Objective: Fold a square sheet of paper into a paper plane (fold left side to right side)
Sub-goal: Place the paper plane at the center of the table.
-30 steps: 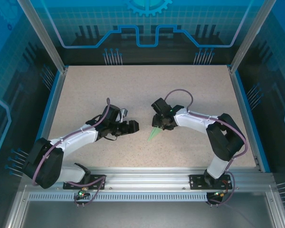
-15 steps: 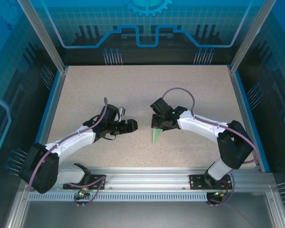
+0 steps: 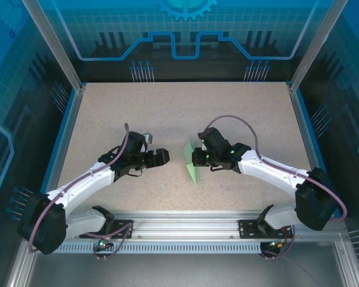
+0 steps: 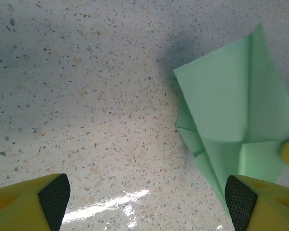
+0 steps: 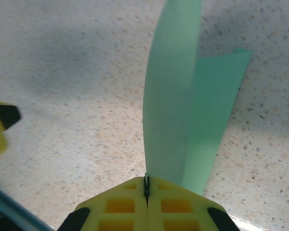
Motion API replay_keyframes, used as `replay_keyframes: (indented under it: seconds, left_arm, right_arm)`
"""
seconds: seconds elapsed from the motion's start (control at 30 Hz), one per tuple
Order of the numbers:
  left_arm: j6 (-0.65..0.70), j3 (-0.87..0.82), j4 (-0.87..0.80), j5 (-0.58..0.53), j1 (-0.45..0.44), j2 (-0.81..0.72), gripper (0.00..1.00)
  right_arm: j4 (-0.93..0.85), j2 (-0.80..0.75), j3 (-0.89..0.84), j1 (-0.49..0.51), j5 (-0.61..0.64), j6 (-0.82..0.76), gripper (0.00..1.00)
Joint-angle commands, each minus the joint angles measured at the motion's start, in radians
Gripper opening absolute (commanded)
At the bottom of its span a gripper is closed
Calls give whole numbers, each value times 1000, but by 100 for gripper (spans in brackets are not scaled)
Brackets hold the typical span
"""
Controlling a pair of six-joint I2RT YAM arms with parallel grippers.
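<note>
Centrally, one paper plane [image 3: 191, 165] is sitting in the middle of the speckled table [image 3: 185, 107], its narrow tip pointing toward the near aluminium rail [image 3: 185, 220]. It is sitting well apart from the blue side borders [image 3: 63, 143] and from the far edge. The right gripper [image 3: 195, 158] is clamping it. In the right wrist view the yellow fingers [image 5: 130, 204] are pressing together with no gap, and a tall green flap is rising straight out of the pinch. A second, darker flap is spreading to the right beside it. How much of the paper is touching the surface I cannot tell.

The left gripper [image 3: 163, 156] is hovering just beside the paper on its left, jaws standing wide apart and holding nothing. In the left wrist view one black pad [image 4: 55, 195] is showing at each lower corner, with bare table between them and the creased green folds lying by the right pad.

Open room is lying all around. The whole far half of the table is bare, and broad strips are running along both side borders.

Counting: one folded paper, two arms, two grippers.
</note>
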Motion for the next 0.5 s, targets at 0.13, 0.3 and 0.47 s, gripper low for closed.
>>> replay_keyframes:
  seconds: [0.13,0.3,0.47]
  left_arm:
    - [6,-22,-40,-55,12,-52,89]
    - [9,-20,-51,-54,12,-55,89]
    - [6,-24,-53,-53,13,-55,90]
  right_arm:
    - [115,-82,-82,-23,-118,-1,4]
    - [271,-42,-243,-124,-221,42,5]
    - [290,-13,-325,-212,-240,12,5]
